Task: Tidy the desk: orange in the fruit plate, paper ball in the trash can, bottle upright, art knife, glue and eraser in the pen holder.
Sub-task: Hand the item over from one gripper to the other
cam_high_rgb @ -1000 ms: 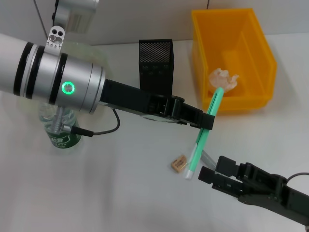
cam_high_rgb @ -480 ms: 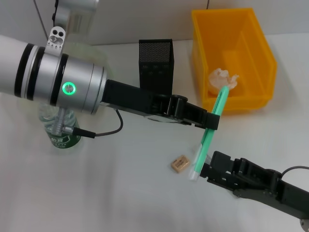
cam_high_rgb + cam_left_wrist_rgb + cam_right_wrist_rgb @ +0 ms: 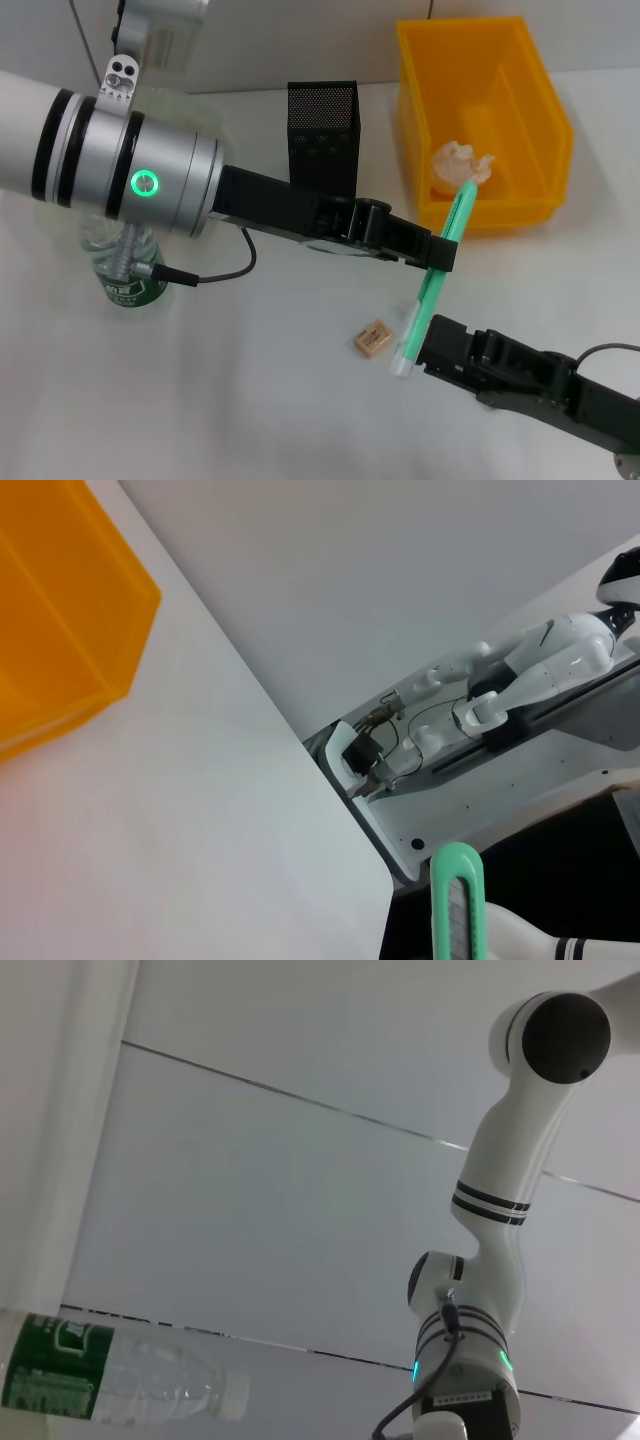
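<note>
So the green art knife (image 3: 437, 270) is up off the surface (image 3: 250, 400), tilted, with your left end effector (image 3: 440, 255) clamped around its middle. That mid grip looks deliberate to me: it leaves the lower end free. Your right end effector (image 3: 430, 345) sits right at that lower tip; can't tell if its fingers are closed on it or just beside it. Looks like a handoff or a regrip.

The eraser (image 3: 370, 337) lies on the surface just left of the knife's tip. The mesh pen holder (image 3: 322, 125) stands farther back, the paper ball (image 3: 462, 162) is already in the orange trash can (image 3: 545, 120) far right, and the bottle (image 3: 125, 265) stands upright on the left.
</note>
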### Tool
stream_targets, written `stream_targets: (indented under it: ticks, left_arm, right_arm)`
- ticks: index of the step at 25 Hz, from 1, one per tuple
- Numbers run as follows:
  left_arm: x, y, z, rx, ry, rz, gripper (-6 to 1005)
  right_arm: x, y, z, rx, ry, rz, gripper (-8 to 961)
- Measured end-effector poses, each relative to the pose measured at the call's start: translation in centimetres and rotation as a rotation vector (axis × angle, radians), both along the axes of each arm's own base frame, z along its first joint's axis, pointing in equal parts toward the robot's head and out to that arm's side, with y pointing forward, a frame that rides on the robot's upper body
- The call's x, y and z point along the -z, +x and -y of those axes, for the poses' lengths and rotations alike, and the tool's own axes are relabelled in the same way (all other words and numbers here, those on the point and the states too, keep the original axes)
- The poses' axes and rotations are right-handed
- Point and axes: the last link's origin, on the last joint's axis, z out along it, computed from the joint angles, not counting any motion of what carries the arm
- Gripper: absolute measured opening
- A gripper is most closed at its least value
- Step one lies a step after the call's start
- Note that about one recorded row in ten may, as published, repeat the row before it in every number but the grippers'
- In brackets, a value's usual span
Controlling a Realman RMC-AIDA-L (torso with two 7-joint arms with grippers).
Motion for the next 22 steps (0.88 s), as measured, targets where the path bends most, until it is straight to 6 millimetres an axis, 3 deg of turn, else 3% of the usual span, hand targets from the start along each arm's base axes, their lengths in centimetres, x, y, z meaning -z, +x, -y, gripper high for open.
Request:
stream_targets:
  ticks: [4, 10, 15, 22]
  left_arm:
    - [-0.02, 0.01, 0.03, -0.002, -0.002, 0.005, 184]
    - [-0.02, -0.07, 0.1, -0.005, -0.004, 0.007, 184]
    - [-0.02, -0.11, 0.12, -0.007, -0.005, 0.008, 184]
    - [-0.01, -0.15, 0.14, -0.009, -0.007, 0.009, 183]
  right_arm:
    - [0.08, -0.11, -0.13, -0.005, 0.016, 0.003, 774]
    - [0.18, -0.19, -0.16, -0.016, 0.023, 0.011, 599]
    - [0.31, -0.33, -0.12, -0.019, 0.036, 0.008, 595]
    - [0.43, -0.42, -0.26, -0.03, 0.055, 0.02, 466]
